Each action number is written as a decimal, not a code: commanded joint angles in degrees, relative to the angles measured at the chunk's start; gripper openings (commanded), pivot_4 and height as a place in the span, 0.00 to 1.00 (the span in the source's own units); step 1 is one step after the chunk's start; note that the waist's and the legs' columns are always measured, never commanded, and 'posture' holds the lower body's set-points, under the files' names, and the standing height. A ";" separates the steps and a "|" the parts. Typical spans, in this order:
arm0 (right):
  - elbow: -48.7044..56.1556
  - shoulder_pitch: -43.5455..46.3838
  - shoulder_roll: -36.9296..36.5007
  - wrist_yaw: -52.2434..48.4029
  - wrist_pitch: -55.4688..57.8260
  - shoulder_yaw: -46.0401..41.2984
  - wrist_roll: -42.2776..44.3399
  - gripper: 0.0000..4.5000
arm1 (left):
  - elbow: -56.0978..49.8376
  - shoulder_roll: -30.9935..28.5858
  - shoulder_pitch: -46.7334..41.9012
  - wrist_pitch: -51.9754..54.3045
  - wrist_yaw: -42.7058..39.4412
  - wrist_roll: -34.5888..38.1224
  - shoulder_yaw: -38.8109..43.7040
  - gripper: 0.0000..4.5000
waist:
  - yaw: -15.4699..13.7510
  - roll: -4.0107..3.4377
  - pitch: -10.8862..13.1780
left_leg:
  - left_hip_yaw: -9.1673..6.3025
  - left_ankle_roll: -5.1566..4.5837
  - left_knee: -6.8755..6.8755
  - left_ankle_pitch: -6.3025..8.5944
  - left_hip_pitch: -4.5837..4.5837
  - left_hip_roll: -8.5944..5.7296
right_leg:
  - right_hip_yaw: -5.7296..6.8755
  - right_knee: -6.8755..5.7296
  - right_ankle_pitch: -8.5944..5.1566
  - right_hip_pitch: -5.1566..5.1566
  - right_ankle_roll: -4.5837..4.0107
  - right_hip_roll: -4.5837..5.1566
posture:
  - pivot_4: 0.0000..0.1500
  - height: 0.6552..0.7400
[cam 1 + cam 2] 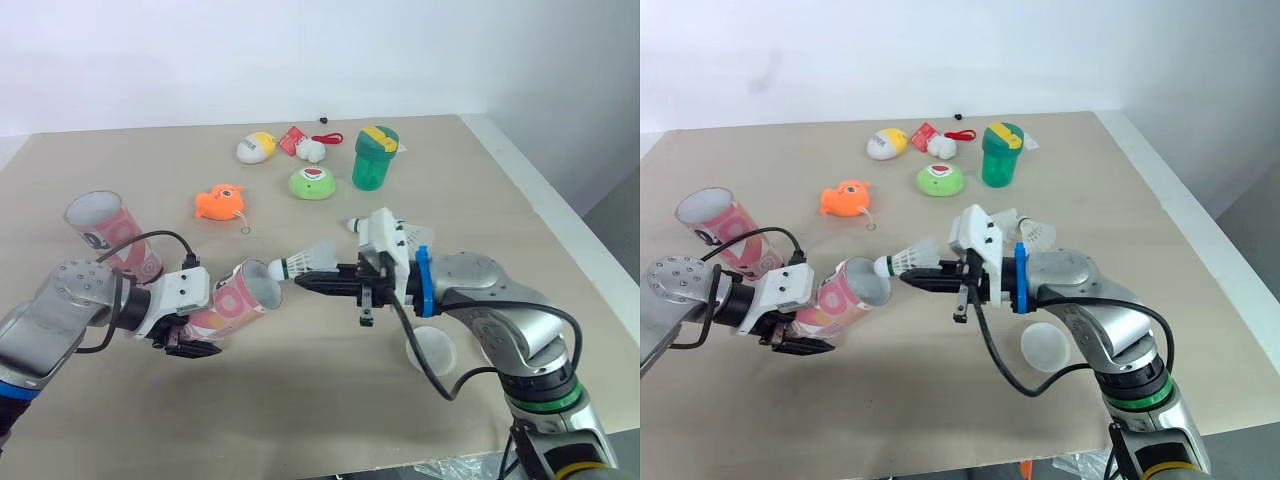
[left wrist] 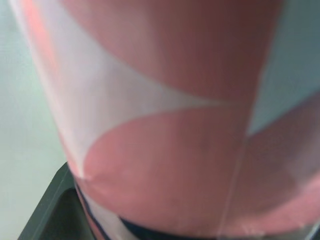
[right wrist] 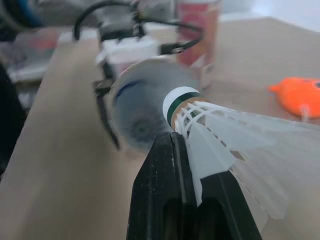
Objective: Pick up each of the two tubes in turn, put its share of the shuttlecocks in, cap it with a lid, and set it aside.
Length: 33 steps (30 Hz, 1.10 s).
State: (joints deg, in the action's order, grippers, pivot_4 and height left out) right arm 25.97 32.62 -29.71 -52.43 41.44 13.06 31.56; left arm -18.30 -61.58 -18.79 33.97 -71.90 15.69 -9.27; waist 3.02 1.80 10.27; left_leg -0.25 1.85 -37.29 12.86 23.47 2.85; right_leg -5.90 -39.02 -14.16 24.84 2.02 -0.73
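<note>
My left gripper (image 1: 200,328) is shut on a pink-and-white tube (image 1: 240,297), held tilted with its open mouth facing right; the tube's wall (image 2: 165,125) looms close in the left wrist view. My right gripper (image 1: 306,284) is shut on a white shuttlecock (image 1: 312,258) by its feathers, with the green-banded cork right at the rim of the tube's mouth (image 3: 142,107). A second pink tube (image 1: 110,235) stands upright at the far left. A translucent white lid (image 1: 432,350) lies under my right forearm. Another shuttlecock (image 1: 1035,233) lies behind my right wrist.
At the back of the table sit an orange fish toy (image 1: 222,202), a green round toy (image 1: 312,183), a green lidded cup (image 1: 375,157) and a yellow-and-white egg toy (image 1: 256,147). The table's right edge (image 1: 560,230) runs close to my right arm.
</note>
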 commanded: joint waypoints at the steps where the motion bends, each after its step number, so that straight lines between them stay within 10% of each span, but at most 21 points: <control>1: -0.04 3.02 1.09 -1.00 -2.49 2.21 -1.59 0.01 | 0.36 0.19 -1.27 -0.80 -0.18 -0.56 -0.13 0.73 | 0.00 0.00 0.00 | 0.00 0.00 0.00 0.00 0.01 0.00 | 0.00 0.00 0.00 0.00 0.00 0.00 | 1.00 1.00; 6: -2.81 6.80 5.59 -0.40 -2.54 5.28 -2.49 0.01 | 0.34 0.49 -1.56 -0.89 -0.20 -0.60 -0.61 0.73 | -0.09 0.02 0.00 | 0.01 0.00 -0.04 0.00 0.13 -0.01 | 0.00 0.00 0.00 0.07 0.02 0.02 | 1.00 1.00; 17: 7.75 -4.99 8.55 12.22 4.43 -9.31 7.00 0.97 | -0.52 0.35 -0.79 -0.85 -0.50 -0.22 -0.81 0.73 | -0.31 0.04 -0.02 | -0.11 0.00 -0.08 0.00 0.33 -0.01 | 0.11 0.01 -0.04 0.16 0.04 0.06 | 1.00 1.00; 33: 20.21 -47.98 6.38 27.54 -8.53 -21.71 -5.78 0.99 | 1.64 2.01 -2.08 -3.28 -2.09 -1.23 -3.22 0.73 | -0.28 0.07 -0.10 | 0.05 0.00 -0.12 0.00 0.06 -0.10 | -0.12 0.00 -0.03 -0.04 0.02 0.11 | 1.00 1.00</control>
State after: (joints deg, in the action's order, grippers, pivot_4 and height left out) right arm 45.52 -15.76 -23.76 -25.58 35.08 -8.54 26.14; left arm -16.51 -59.83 -20.29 31.34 -73.62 14.79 -11.51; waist 2.74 1.87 10.17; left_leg -0.19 1.85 -37.42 12.86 23.51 2.75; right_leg -6.04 -39.02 -14.23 24.79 1.97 -0.62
